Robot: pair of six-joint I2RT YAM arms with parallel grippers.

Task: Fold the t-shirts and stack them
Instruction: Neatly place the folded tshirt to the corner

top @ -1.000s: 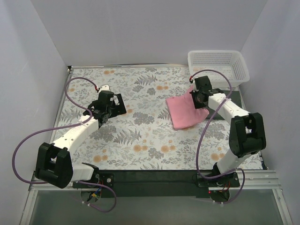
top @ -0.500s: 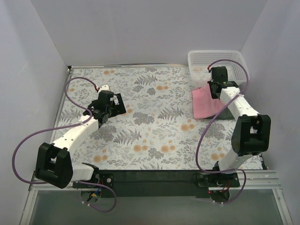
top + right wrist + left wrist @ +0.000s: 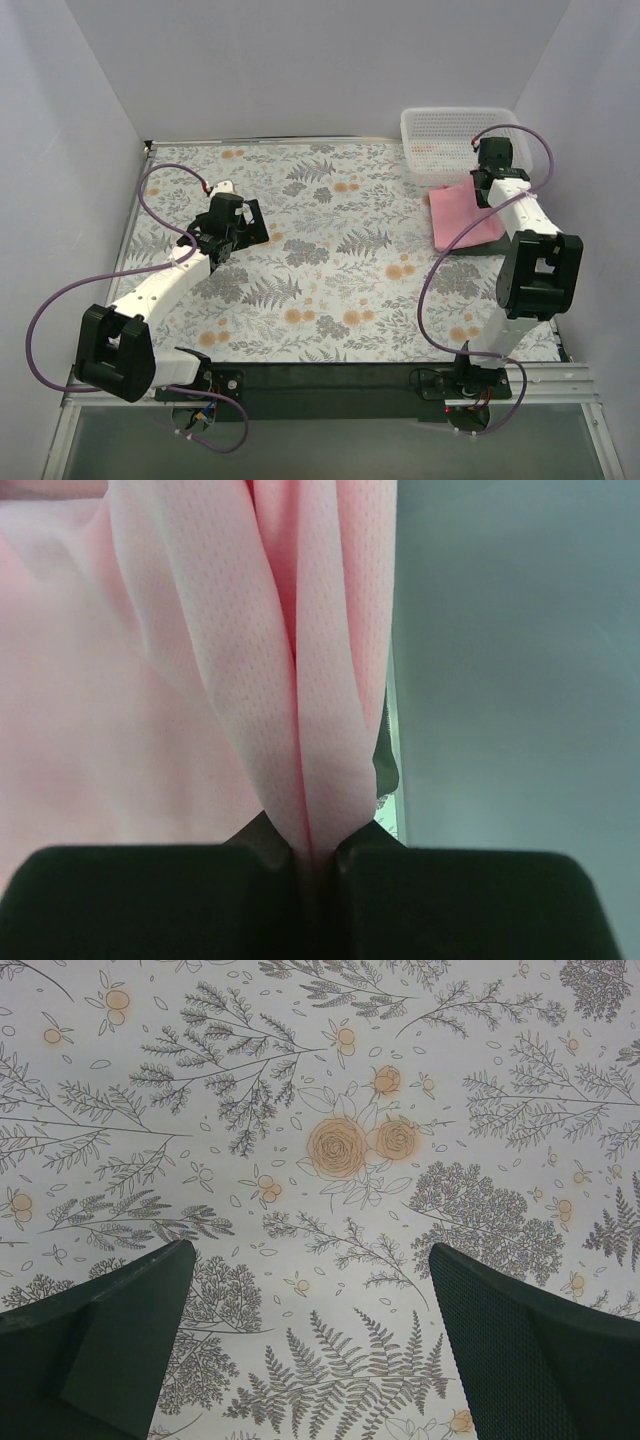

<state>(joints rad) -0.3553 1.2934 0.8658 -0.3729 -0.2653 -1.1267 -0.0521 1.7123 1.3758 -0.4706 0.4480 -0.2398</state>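
The light pink t-shirt lies folded at the table's right edge, just in front of the basket. My right gripper is shut on its far right edge. In the right wrist view the pink cloth bunches into folds pinched in that gripper. A thin dark strip peeks out under the shirt's near side; I cannot tell what it is. My left gripper hangs open over the left part of the table. In the left wrist view this gripper has only patterned cloth between its fingers.
A white mesh basket stands at the back right corner, close behind the right gripper. The floral table cloth covers the table. White walls close in on the left, back and right.
The right gripper has carried the pink t-shirt from right of the table's middle to the right edge, beside the basket. The left arm has not moved.
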